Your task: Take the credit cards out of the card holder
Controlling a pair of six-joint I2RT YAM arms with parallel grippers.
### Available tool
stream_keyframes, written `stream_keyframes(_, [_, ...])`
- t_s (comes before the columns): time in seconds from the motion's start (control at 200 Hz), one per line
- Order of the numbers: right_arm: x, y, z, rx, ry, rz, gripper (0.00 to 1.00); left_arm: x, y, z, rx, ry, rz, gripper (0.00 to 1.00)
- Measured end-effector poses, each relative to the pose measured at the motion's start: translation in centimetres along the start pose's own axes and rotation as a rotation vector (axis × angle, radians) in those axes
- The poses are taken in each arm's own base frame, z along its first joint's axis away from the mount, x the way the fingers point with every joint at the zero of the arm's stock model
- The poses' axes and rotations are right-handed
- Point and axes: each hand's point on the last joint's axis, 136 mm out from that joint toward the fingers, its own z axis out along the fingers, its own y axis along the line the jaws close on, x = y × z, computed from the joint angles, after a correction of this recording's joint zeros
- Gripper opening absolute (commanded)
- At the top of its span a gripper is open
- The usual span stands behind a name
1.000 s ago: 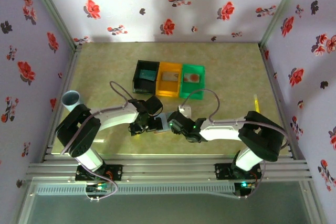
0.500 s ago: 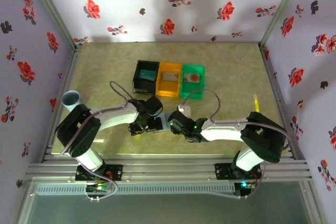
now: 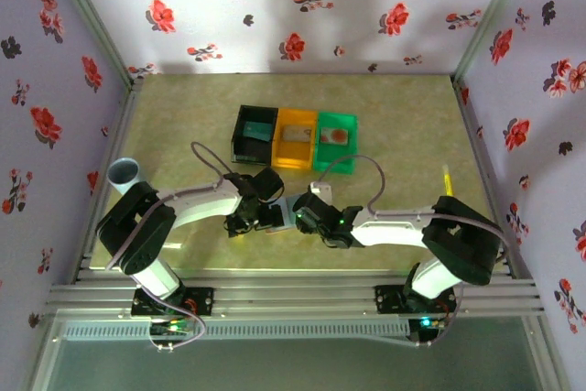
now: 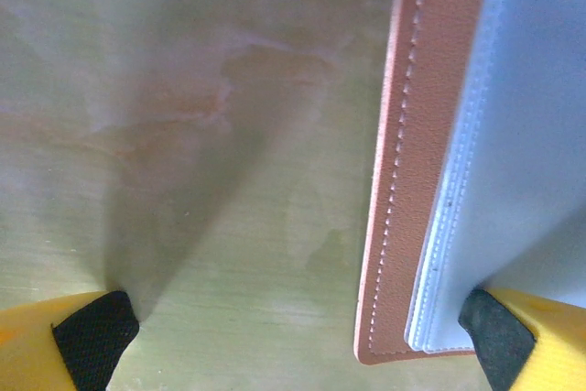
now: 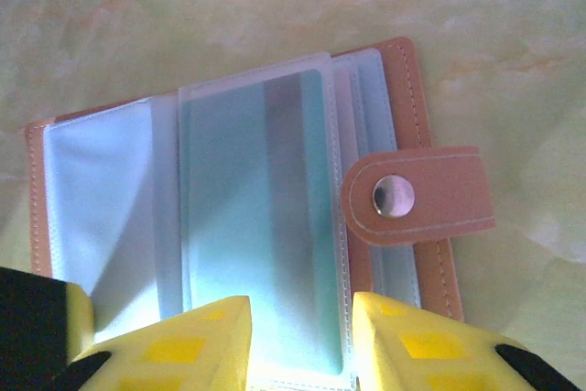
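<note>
Right wrist: right gripper (image 5: 300, 327) half-closed, straddling teal-green card (image 5: 252, 217) in card holder (image 5: 407, 89), grip unclear; left gripper (image 4: 293, 341), wide open, seemingly pinning card holder; straight pull looking best.

Compared with one second ago, the right gripper (image 3: 300, 216) sits slightly further left at frame centre, closer over the card holder (image 3: 285, 218) and covering more of it. The right arm's elbow sits slightly lower right.

Two claws, left (image 4: 293, 336) and right (image 5: 298, 343), one card holder (image 5: 403, 89), two teal cards (image 5: 247, 226), three bins (image 3: 240, 139) (image 3: 295, 163) (image 3: 352, 130).
</note>
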Motion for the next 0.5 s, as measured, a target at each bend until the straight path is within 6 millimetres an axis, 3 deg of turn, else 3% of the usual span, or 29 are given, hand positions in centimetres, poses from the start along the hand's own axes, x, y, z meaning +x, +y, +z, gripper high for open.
stream_keyframes(0.5, [-0.5, 2.1, -0.7, -0.108, -0.006, 0.024, 0.36, -0.1, -0.1, -0.3, 0.018, -0.010, 0.000, 1.00])
